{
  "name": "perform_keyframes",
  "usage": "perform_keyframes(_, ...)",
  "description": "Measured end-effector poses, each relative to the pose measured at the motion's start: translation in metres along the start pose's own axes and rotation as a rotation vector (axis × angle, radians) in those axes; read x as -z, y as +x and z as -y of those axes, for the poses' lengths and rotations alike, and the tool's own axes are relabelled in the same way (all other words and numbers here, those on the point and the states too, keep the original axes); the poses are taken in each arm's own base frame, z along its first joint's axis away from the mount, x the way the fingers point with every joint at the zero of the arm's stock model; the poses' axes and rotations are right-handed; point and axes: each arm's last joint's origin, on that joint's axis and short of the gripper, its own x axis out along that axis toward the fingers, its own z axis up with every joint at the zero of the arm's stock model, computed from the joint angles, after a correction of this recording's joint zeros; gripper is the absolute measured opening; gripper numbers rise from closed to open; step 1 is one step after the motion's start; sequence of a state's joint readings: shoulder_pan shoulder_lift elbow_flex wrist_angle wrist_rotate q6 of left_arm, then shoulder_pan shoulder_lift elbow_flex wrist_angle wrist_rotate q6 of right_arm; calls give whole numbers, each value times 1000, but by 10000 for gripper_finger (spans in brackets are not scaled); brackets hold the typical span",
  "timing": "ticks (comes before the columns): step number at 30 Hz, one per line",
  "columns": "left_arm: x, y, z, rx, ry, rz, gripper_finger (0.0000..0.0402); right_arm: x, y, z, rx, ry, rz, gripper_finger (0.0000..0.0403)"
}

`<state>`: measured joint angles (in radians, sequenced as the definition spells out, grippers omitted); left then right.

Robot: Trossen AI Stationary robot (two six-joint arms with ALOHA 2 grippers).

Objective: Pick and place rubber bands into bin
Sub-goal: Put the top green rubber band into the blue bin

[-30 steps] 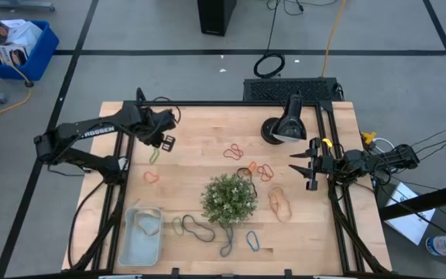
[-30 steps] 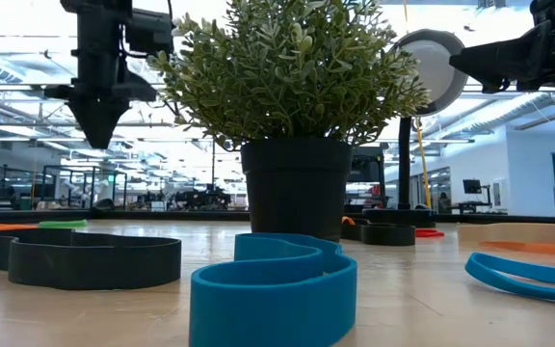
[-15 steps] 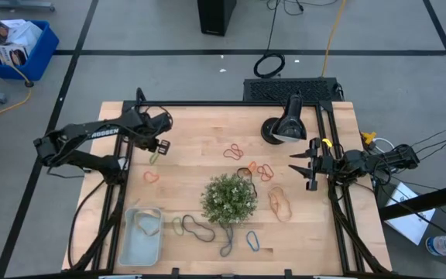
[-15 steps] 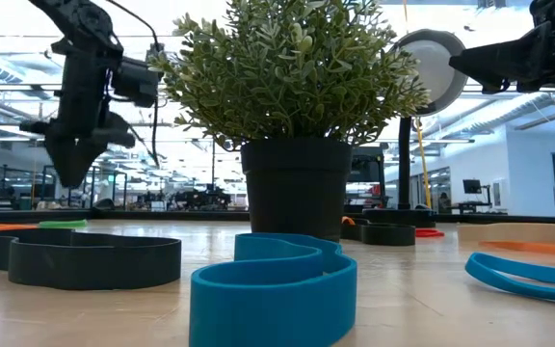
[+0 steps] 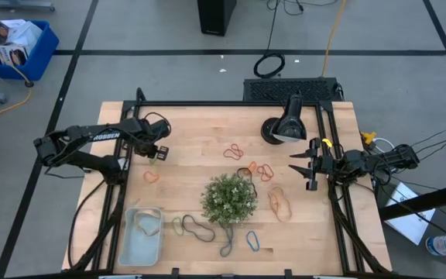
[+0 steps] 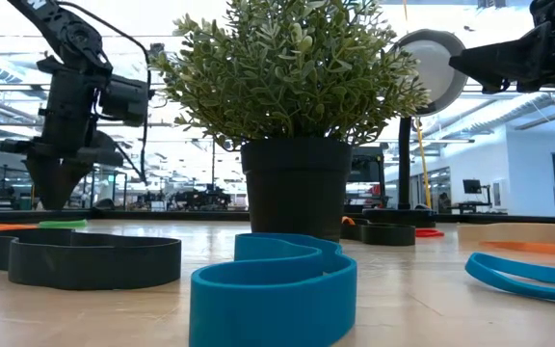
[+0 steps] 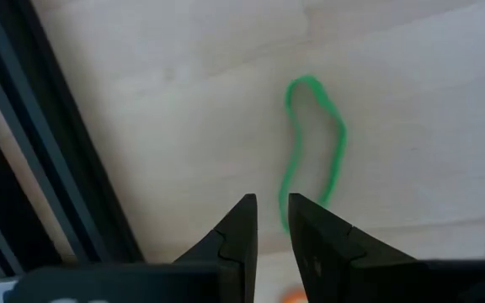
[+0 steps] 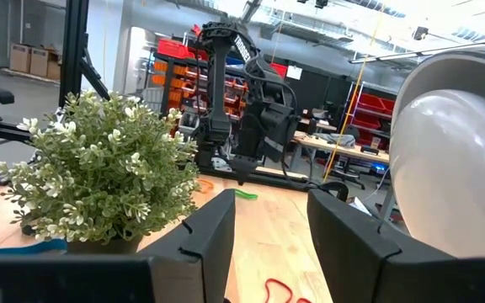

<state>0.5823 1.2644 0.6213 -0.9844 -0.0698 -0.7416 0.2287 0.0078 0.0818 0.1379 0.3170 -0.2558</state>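
White lettering "ROSSEN" on left arm (image 5: 103, 136), no other readable text

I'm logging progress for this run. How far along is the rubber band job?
Barely started. One tan band lies in the bin. The left hand, fingers nearly closed and empty, hangs over a green band near the table's left edge. The right hand waits open at the right side. About a dozen bands remain around the plant, including the blue band.
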Motion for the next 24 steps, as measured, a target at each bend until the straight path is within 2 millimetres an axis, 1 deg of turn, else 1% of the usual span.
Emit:
perform_keyframes(5,0,4,2,40,1,-3,76,-1,0,0,5,4,16,145)
perform_keyframes(7,-1,5,3,54,1,12,76,0,0,0,3,-19,12,146)
perform_keyframes(10,-1,6,3,55,1,13,76,-1,0,0,5,-45,16,145)
perform_keyframes(15,-1,6,2,53,1,13,76,-4,0,1,16,-33,54,145)
perform_keyframes(20,-1,10,3,23,4,-12,76,-5,0,1,19,-23,64,145)
perform_keyframes(24,-4,19,6,-13,9,-50,76,-5,0,1,18,-23,63,144)
